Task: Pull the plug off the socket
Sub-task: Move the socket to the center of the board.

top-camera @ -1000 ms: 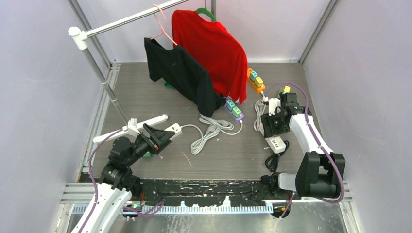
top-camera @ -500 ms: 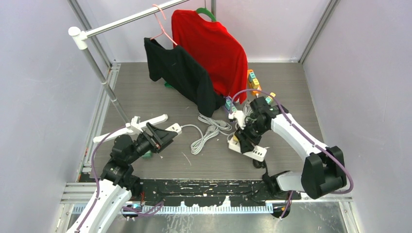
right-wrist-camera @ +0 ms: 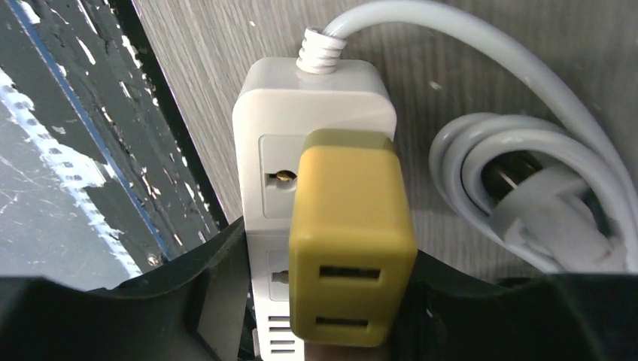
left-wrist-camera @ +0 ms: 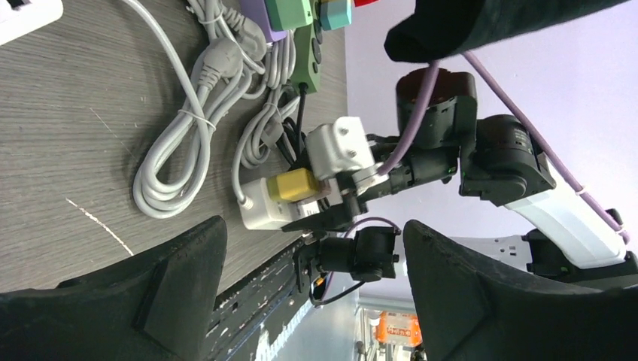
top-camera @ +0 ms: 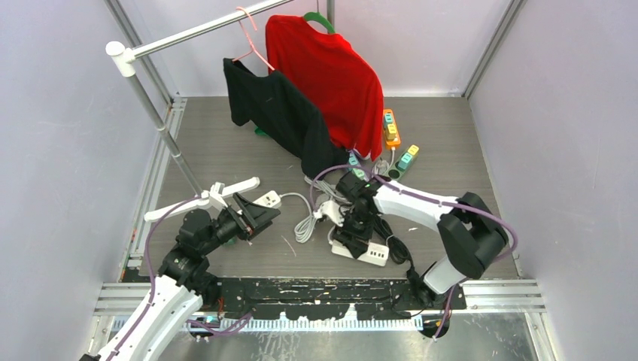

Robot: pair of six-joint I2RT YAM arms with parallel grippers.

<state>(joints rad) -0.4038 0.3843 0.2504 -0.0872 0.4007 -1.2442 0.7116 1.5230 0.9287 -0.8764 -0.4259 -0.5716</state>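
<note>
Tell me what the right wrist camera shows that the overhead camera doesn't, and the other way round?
Only the wrist view: the yellow plug seated in the white power strip, its two slots, jaws either side. Only the overhead view: the red shirt and black garment on the rail, an orange power strip, the left arm. Both: the white power strip and coiled white cable.

Top camera looked down from high behind, taking in the whole table (top-camera: 226, 150). Left wrist camera peered across it, tipped sideways, from some way off; right wrist camera sat close over the plug (right-wrist-camera: 352, 241) and strip (right-wrist-camera: 316, 98), which the left wrist view shared
</note>
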